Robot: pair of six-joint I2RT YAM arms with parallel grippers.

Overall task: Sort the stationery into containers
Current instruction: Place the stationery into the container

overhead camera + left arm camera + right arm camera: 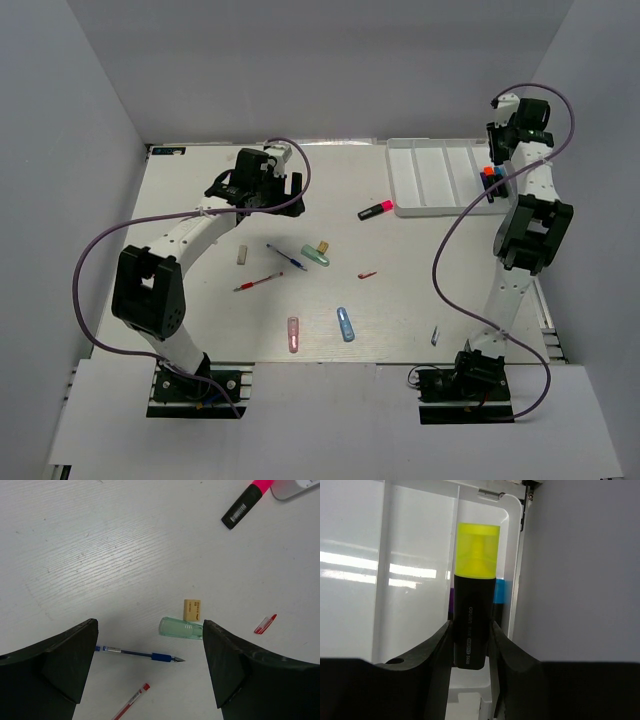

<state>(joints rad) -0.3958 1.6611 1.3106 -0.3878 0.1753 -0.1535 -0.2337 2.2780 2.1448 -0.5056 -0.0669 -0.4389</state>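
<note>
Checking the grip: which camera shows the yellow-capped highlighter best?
Right wrist: the yellow-capped highlighter fills the frame, clamped in the right hand over the tray. Top external doesn't show it clearly; left wrist misses it.

— What does the tray look like?
— The tray (401, 208) is white, with long parallel compartments. It sits at the far right of the surface (230, 320).
— And the yellow highlighter?
— The yellow highlighter (475, 580) has a black body. It's pinched in the right tool (470, 626) over the rightmost compartment, and a blue cap (501, 591) shows beneath it.
— What lies loose?
— A pink highlighter (376, 210) lies just beside the tray's near left corner. Mid-surface, a green capsule (181, 628) touches a tan eraser (192, 610). A blue pen (140, 654) and a red pen (258, 283) lie to its left, a red cap (265, 623) to its right. A pink capsule (293, 333) and a blue capsule (346, 323) lie near the front edge, apart.
</note>
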